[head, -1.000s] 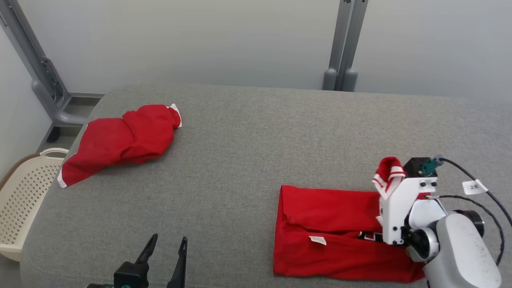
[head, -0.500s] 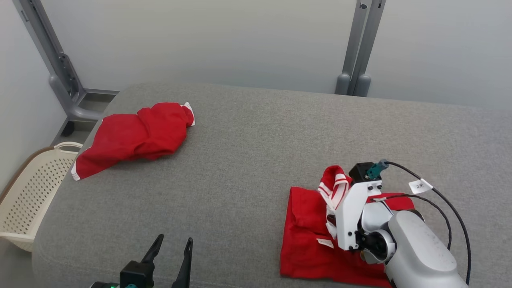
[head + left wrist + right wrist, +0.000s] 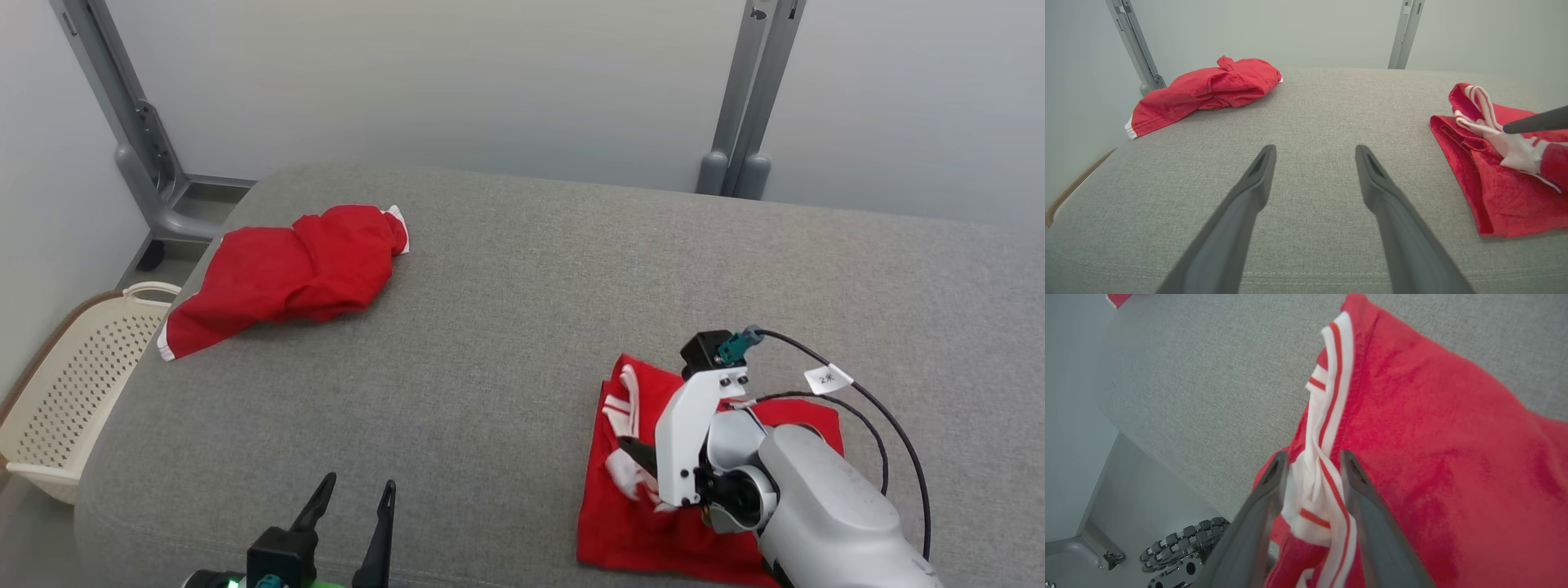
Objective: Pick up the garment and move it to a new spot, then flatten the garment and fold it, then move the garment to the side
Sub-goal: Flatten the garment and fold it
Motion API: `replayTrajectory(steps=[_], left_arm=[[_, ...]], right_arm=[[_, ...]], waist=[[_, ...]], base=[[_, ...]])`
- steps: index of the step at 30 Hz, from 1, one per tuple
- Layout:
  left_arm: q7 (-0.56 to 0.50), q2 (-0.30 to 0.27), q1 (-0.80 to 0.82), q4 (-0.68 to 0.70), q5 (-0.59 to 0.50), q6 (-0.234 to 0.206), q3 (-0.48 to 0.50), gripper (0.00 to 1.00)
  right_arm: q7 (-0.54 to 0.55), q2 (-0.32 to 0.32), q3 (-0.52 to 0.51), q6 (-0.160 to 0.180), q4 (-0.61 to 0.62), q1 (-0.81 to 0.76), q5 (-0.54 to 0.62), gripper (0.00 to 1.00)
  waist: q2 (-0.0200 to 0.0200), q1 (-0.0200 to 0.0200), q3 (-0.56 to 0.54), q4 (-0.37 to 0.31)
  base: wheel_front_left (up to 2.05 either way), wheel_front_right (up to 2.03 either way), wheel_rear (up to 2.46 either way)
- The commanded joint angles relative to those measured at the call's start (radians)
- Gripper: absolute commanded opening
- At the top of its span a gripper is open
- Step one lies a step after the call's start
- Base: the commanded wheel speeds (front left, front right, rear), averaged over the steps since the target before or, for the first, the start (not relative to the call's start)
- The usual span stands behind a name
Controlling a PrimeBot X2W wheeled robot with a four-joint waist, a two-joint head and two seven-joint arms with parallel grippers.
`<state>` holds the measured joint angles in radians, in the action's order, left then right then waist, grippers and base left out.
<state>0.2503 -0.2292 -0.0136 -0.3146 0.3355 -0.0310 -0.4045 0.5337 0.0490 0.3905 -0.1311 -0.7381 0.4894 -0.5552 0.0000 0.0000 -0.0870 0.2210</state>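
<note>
The left claw (image 3: 1315, 150) is spread wide. The right claw (image 3: 1314, 454) sits around the striped edge (image 3: 1336, 367) of the garment (image 3: 1433, 457); I cannot tell if it pinches.

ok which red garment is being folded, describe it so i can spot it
On the grey padded table, look at the near right side, under the robot's white right arm. The garment there lies in a flat, squarish fold, with its white-and-red striped trim between the fingers of the right gripper; the other red garment, at the far left, is a crumpled heap.
</note>
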Motion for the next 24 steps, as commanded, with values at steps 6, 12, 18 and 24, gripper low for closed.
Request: replayTrajectory(steps=[6,12,18,24], left_arm=[[0.007,0.0,0.005,0.0,0.013,-0.009,0.001,1.0],[0.008,-0.008,-0.007,0.008,0.017,-0.016,0.009,1.0],[0.01,-0.012,-0.017,0.018,0.02,-0.026,0.014,1.0],[0.013,-0.012,-0.019,0.034,0.021,-0.038,0.022,1.0]], right_arm=[[-0.082,0.004,0.031,0.001,-0.017,0.067,-0.067,1.0],[-0.146,0.004,-0.074,0.001,-0.082,0.099,0.02,1.0],[-0.164,0.022,-0.281,0.001,-0.131,0.05,0.207,1.0],[-0.102,0.02,-0.507,0.001,-0.02,-0.063,0.387,1.0]], waist=[[0.0,0.0,-0.004,-0.015],[0.0,0.0,-0.012,-0.042],[0.0,0.0,-0.016,-0.07],[0.0,0.0,-0.009,-0.105]], base=[[0.0,0.0,0.0],[0.0,0.0,0.0],[0.0,0.0,0.0],[0.0,0.0,0.0]])
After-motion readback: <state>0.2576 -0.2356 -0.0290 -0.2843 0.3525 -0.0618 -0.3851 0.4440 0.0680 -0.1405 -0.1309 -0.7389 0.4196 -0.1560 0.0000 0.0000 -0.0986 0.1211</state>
